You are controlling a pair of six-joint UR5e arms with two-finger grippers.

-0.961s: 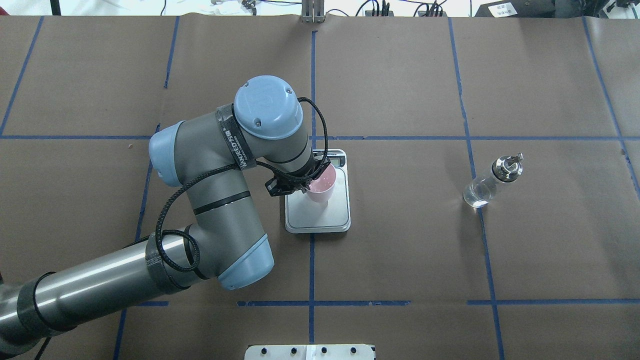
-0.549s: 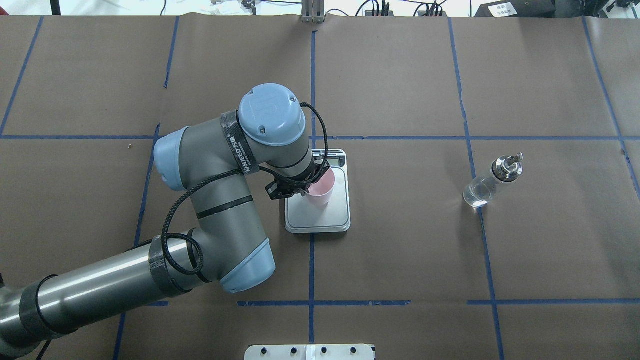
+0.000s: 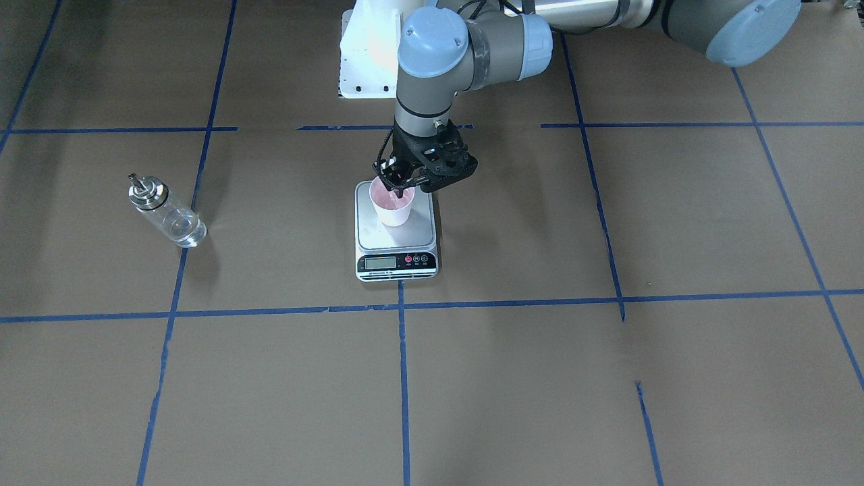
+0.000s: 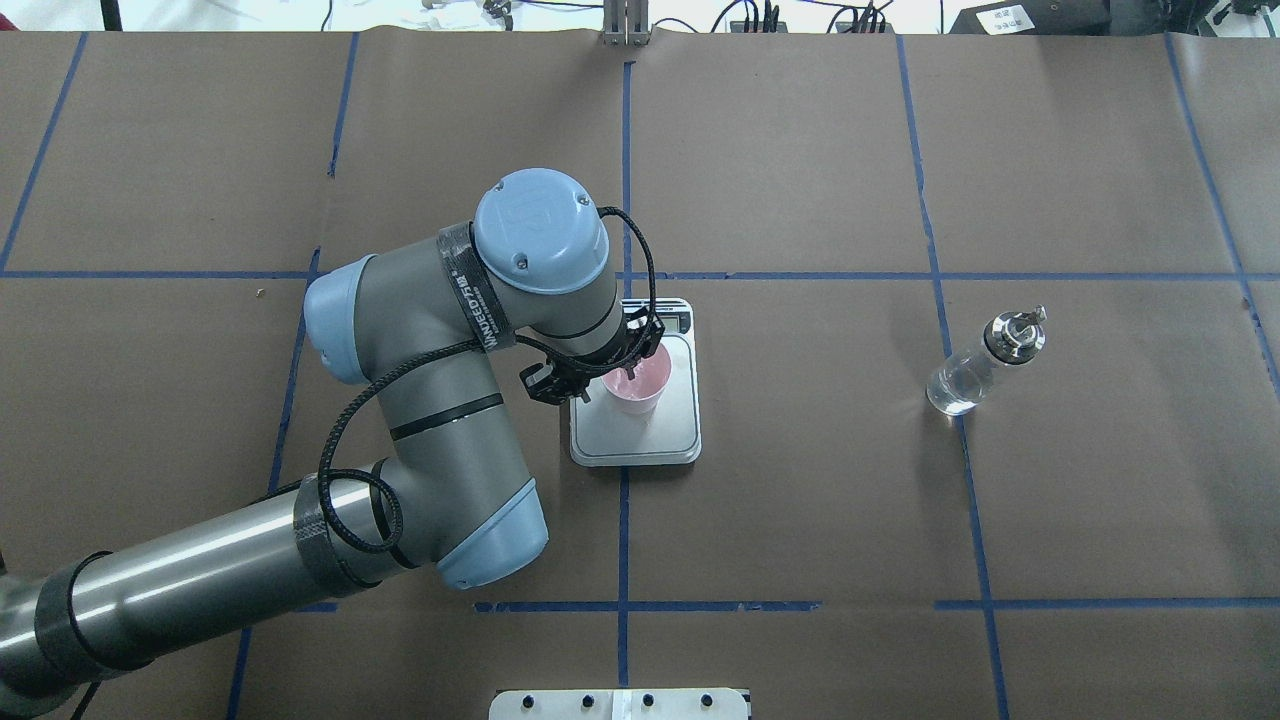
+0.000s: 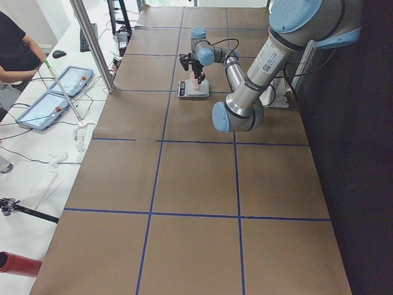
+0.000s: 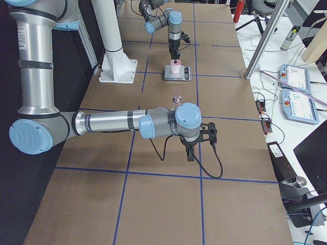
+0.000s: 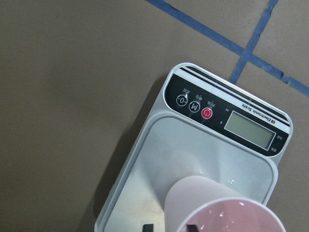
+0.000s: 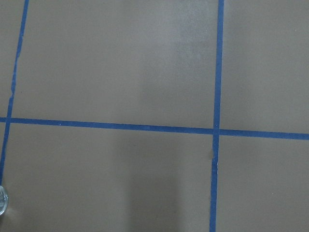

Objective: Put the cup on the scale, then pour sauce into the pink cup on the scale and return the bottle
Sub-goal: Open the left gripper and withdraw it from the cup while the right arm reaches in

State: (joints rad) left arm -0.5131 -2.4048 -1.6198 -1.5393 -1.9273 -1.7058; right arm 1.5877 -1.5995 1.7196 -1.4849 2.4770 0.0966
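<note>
Step in hand: seating the cup on the scale. The cup stands upright on the steel platform of the scale, just above frame centre and toward the end away from the display. The left claw straddles the rim wall, one finger inside and one outside. Its jaws look apart, with a sliver of gap in the wrist view. Judged best: the arm lifts straight up until both fingers clear the rim, since sideways drift could tip so light a cup. The bottle stands at the left of the bench, well apart. Right claw: apart or together cannot be told.
</note>
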